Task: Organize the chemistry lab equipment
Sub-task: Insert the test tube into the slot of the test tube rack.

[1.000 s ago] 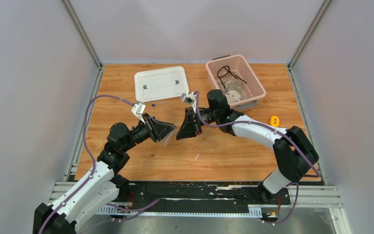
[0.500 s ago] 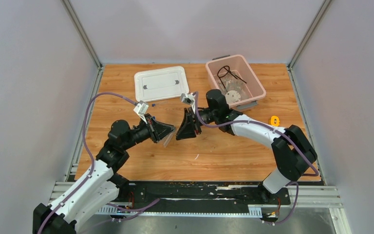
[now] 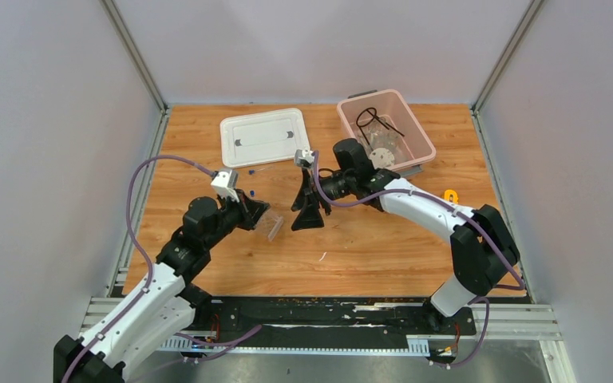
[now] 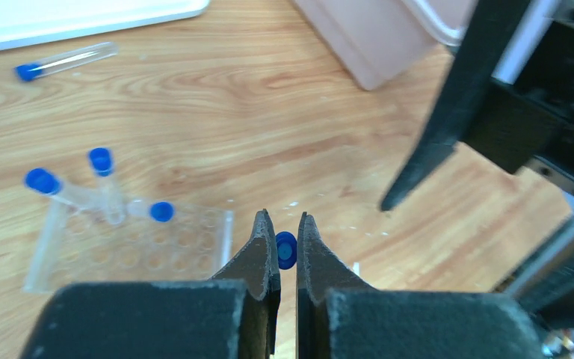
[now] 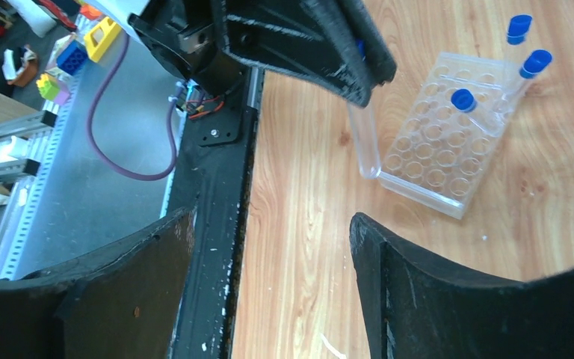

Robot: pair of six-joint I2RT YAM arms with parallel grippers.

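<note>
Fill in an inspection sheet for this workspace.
Surface: wooden table, one small white scrap.
Job's things: rack holds three tilted tubes; loose tube lies near the white lid; wire stand and bags in pink bin.
Clutter: orange object at right.
Grippers: left gripper shut on a fourth tube; right gripper open, empty.
Cables: purple cable loops off each arm.
Surroundings: grey walls on three sides.

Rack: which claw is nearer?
Left. The left claw, shut on a tube, hangs just beside the rack; the right claw, open, is farther off.
</note>
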